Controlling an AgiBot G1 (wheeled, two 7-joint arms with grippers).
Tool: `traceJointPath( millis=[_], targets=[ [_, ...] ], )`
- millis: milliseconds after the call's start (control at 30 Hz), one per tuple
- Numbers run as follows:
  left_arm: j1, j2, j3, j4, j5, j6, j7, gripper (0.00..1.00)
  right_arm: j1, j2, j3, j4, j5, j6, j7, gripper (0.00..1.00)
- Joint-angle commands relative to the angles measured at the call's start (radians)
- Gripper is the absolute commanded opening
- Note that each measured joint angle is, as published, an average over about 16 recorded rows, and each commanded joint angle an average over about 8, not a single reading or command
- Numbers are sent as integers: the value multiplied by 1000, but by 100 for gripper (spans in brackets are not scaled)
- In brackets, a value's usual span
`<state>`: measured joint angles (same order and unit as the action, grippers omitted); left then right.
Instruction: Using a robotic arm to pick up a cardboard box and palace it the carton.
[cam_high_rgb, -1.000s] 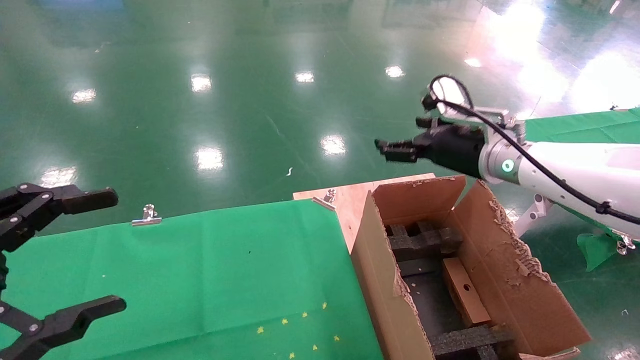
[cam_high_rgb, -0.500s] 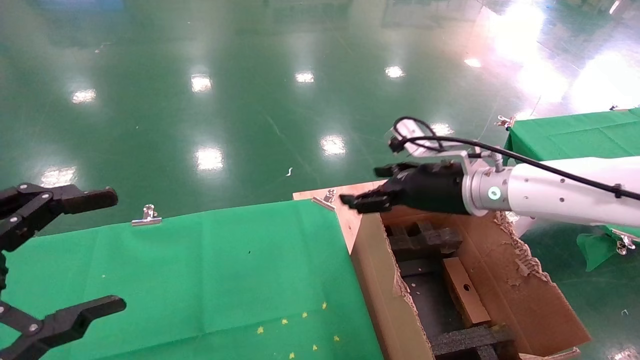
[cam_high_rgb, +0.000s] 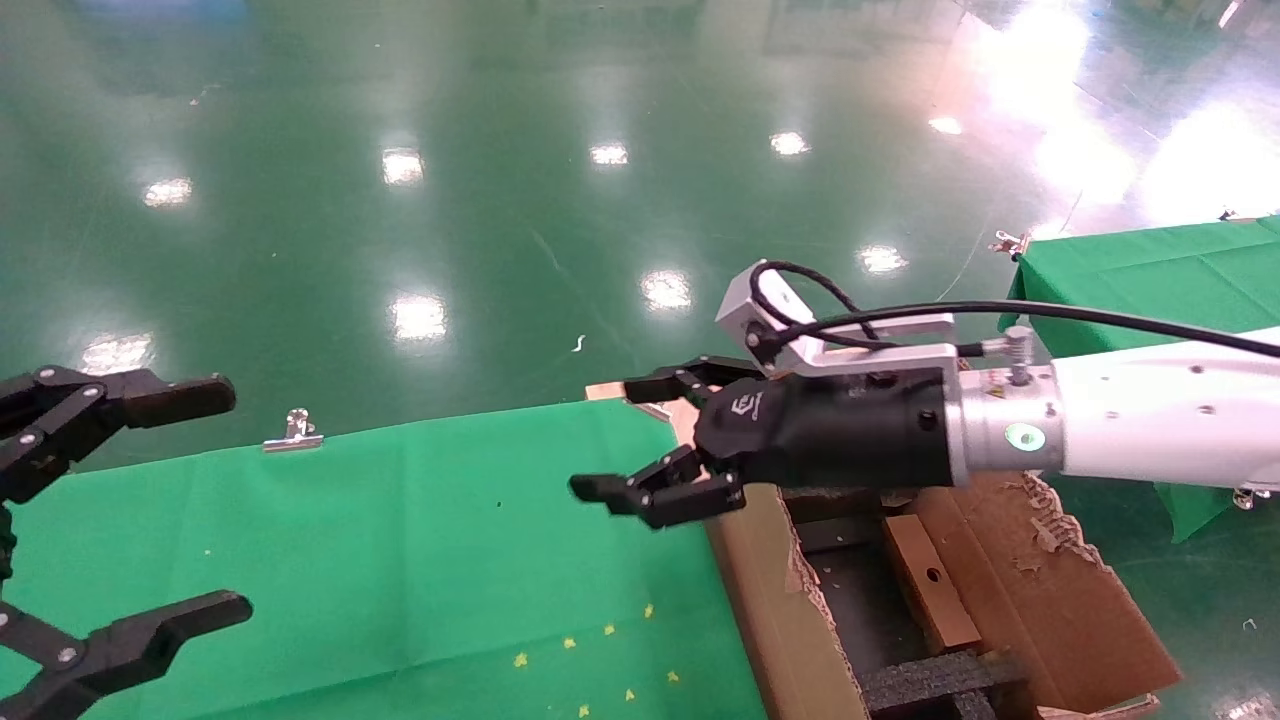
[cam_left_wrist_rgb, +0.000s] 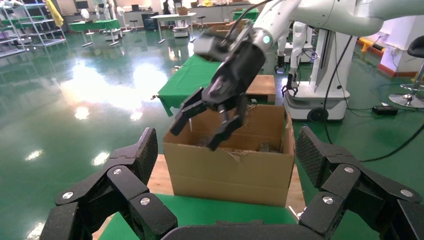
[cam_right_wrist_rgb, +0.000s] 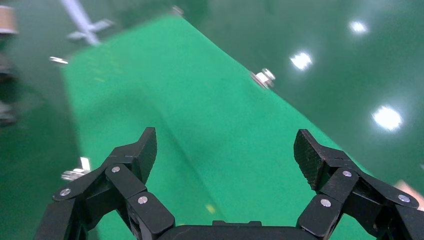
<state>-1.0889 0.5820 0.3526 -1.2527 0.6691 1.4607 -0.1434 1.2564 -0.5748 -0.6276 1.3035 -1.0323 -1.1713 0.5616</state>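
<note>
White robotic arm (cam_high_rgb: 1160, 430) w/ green ring light & black fingers (cam_high_rgb: 640, 492), over green cloth (cam_high_rgb: 400, 540) w/ yellow specks; brown carton (cam_high_rgb: 1010, 600), black foam (cam_high_rgb: 930, 685).

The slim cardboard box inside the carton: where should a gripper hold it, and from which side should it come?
Probably from above. The cardboard box lies deep in the carton, with black foam blocks at its ends, so a sideways approach looks closed. I would pinch across its narrow width near the middle, beside the round hole. The right gripper is open above the green table edge.
</note>
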Motion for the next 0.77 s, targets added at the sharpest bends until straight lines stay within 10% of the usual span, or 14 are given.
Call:
traceJointPath(
  millis=[33,433,767],
  targets=[
    [0,0,0,0,0,0,0,100,-30,-6,56,-3,49,-53,-61,100],
    [0,0,0,0,0,0,0,100,-188,-38,364,-20,315,-338,-382,100],
    [0,0,0,0,0,0,0,100,-204,-42,393,-22,342,-365,-399,100]
  ],
)
